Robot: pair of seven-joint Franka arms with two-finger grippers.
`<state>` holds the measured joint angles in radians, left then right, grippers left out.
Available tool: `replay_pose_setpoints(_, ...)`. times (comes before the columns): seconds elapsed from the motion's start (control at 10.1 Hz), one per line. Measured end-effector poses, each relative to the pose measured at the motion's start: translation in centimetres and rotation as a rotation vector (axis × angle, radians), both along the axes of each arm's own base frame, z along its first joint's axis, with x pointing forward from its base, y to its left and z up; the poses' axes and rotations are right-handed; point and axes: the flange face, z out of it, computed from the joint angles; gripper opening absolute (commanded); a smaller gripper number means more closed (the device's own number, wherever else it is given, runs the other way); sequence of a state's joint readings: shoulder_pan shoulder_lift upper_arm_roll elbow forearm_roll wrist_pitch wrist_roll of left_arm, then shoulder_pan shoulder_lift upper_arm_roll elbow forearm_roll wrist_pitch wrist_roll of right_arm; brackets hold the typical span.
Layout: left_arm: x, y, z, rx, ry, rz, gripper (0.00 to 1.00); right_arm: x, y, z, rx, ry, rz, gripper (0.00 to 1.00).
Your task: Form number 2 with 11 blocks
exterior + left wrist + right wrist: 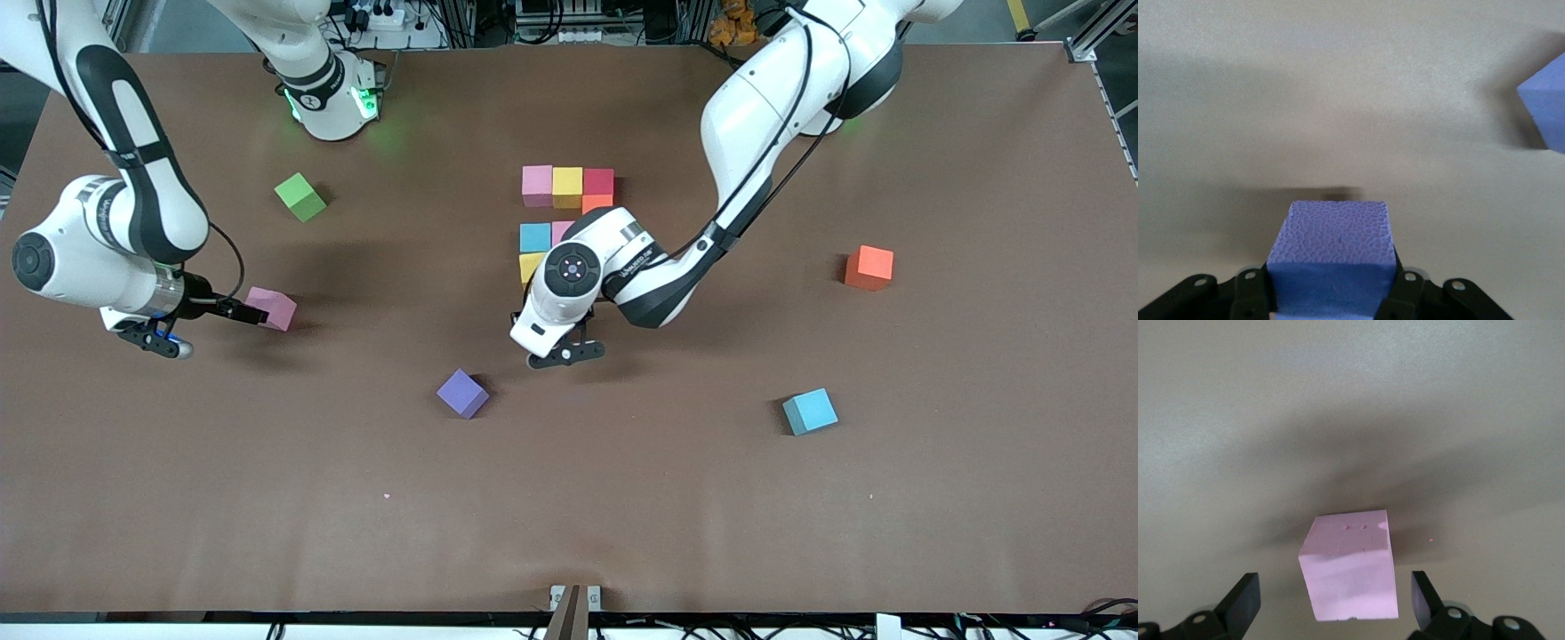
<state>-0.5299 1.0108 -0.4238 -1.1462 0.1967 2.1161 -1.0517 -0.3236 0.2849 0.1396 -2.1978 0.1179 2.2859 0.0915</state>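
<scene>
Several blocks sit in a cluster mid-table: a pink, yellow and red row, an orange one, then light blue, pink and yellow, partly hidden by the left arm. My left gripper is just nearer the camera than the cluster, shut on a blue-purple block that the front view hides. The right gripper is open, its fingers on either side of a loose pink block without touching it.
Loose on the table are a purple block, a light blue block and an orange block toward the left arm's end. A green cube lies near the right arm's base.
</scene>
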Motion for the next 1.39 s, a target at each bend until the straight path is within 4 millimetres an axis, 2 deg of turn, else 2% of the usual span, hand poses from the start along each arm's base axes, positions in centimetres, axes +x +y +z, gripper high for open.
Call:
replay_pose_setpoints(0.2, -0.5, -0.4, -0.3, 0.010, -0.006, -0.015, 0.29, -0.6, 1.4, -1.8, -0.009, -0.019, 0.017, 1.00)
replay_pose_setpoints(0.59, -1.0, -1.0, -0.2, 0.007, -0.010, -0.027, 0.32, -1.3, 3.1, -2.8, -0.026, -0.008, 0.076, 1.00)
replay_pose_setpoints(0.99, -1.7, -1.6, -0.5, 0.012, -0.011, -0.040, 0.33, -1.6, 2.9, -3.0, -0.058, 0.002, 0.128, 1.00)
replay_pose_setpoints(1.39, -2.2, -1.9, -0.8, 0.016, -0.008, -0.048, 0.34, -3.0, 3.2, -4.2, -0.057, 0.036, 0.145, 1.00)
